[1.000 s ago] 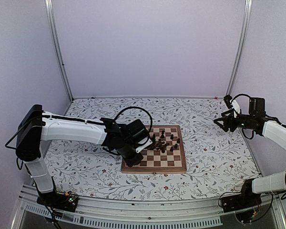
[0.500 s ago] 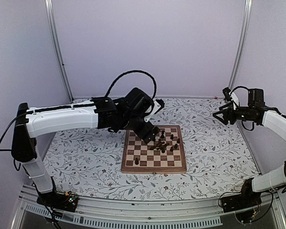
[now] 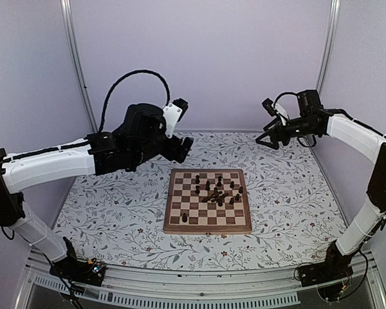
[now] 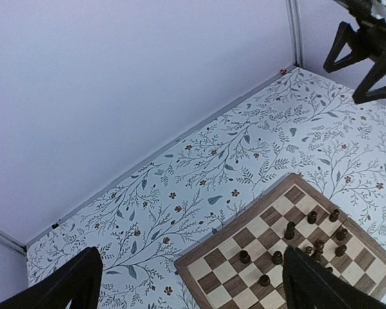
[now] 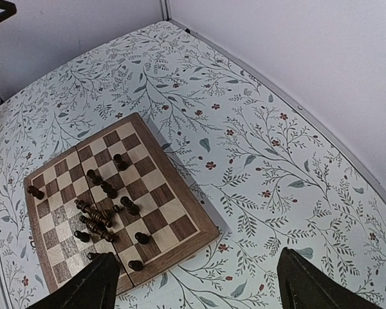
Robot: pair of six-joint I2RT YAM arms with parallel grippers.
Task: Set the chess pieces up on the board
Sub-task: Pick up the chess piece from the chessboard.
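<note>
left claw point(image 4: 192, 267) and right claw point(image 5: 199, 257), both released, had lifted above the tan-and-brown wooden chessboard point(image 3: 209, 216); we judged its tiny dark chessmen point(image 3: 219, 194) mostly unplaced.

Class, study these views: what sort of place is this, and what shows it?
Probably a robot lab test cell: a white left arm and right arm bolted at a floral table, plain lilac walls framed by metal rails, one chessboard.

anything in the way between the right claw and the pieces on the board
Nothing visible does. The right claw hangs open, high at the far right, with only open air down to the pieces clustered on the board.
</note>
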